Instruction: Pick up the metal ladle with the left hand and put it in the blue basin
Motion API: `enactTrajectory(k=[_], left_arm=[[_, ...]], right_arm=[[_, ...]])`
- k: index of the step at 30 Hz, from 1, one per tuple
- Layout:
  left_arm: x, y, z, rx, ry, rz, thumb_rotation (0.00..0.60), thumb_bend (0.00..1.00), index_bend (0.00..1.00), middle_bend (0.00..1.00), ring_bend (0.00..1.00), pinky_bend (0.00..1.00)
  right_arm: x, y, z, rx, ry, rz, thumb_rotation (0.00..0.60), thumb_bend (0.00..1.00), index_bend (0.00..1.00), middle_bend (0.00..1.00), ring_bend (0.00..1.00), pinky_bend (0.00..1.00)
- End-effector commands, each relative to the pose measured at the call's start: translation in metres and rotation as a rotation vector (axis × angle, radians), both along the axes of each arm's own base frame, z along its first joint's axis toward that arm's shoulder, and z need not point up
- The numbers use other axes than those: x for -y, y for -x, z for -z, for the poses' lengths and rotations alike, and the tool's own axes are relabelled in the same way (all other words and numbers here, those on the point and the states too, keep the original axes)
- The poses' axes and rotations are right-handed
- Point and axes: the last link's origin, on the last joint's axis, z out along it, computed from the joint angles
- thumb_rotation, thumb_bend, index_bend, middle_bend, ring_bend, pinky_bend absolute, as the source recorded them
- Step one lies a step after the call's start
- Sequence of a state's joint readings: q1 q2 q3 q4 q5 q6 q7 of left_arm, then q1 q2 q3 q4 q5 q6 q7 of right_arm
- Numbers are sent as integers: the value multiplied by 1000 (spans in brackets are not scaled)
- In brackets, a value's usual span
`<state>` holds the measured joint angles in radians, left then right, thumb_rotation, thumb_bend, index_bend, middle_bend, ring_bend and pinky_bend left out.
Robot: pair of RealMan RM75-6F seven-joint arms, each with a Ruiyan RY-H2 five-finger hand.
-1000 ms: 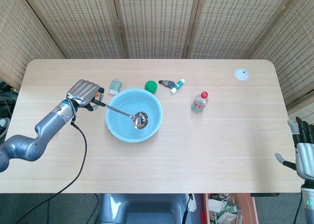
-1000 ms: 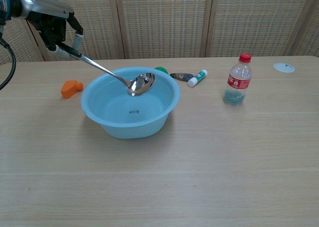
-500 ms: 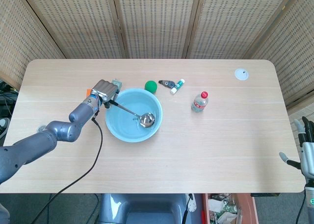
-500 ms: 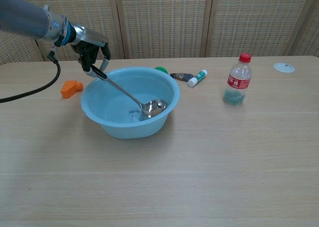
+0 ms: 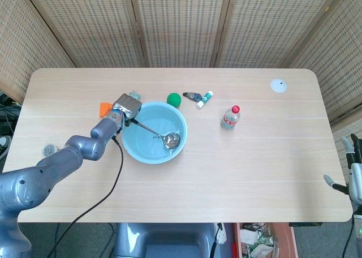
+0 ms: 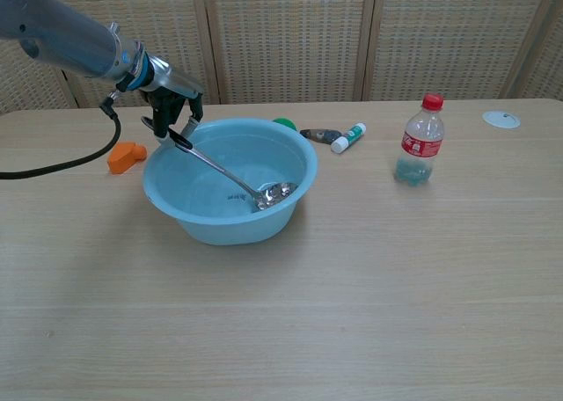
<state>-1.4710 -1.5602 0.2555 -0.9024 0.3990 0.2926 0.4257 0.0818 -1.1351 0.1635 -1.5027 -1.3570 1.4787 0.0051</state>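
The metal ladle [image 5: 161,133] lies slanted inside the blue basin [image 5: 133,149], its bowl [image 6: 275,194] resting on the basin floor toward the right wall. Its dark handle end sticks up over the left rim, where my left hand [image 5: 125,107] holds it between its fingers [image 6: 164,121]. In the chest view the same hand [image 6: 171,106] hangs just above the basin's [image 6: 220,229] left rim. My right hand [image 5: 354,170] shows only at the lower right edge of the head view, off the table, fingers apart and holding nothing.
An orange piece [image 6: 126,155] lies left of the basin. Behind the basin sit a green ball [image 5: 173,99], a dark small item [image 5: 192,95] and a white tube [image 5: 204,99]. A red-capped bottle [image 6: 420,141] stands to the right, and a white disc [image 5: 278,85] lies far right.
My left hand has moved right and down to the basin's left rim. The ladle's bowl has dropped from above the basin to its floor.
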Motion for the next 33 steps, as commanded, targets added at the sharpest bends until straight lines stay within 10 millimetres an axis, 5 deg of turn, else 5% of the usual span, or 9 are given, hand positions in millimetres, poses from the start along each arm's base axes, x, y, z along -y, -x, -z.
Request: enactTrajectory(k=[1, 21, 33], left_arm=[[-3, -4, 4, -30, -9, 17, 600, 591, 792, 1000, 972, 1000], [-9, -5, -11, -5, -75, 4, 600, 605, 816, 1000, 972, 1000], [-7, -15, -44, 44, -89, -7, 600, 619, 882, 1000, 972, 1000]], right_arm=[[0, 0, 0, 1, 2, 0, 600, 0, 0, 0, 0, 0], [0, 0, -1, 3, 5, 0, 600, 0, 0, 0, 0, 0], [-1, 0, 1, -2, 2, 3, 600, 0, 0, 0, 0, 0]])
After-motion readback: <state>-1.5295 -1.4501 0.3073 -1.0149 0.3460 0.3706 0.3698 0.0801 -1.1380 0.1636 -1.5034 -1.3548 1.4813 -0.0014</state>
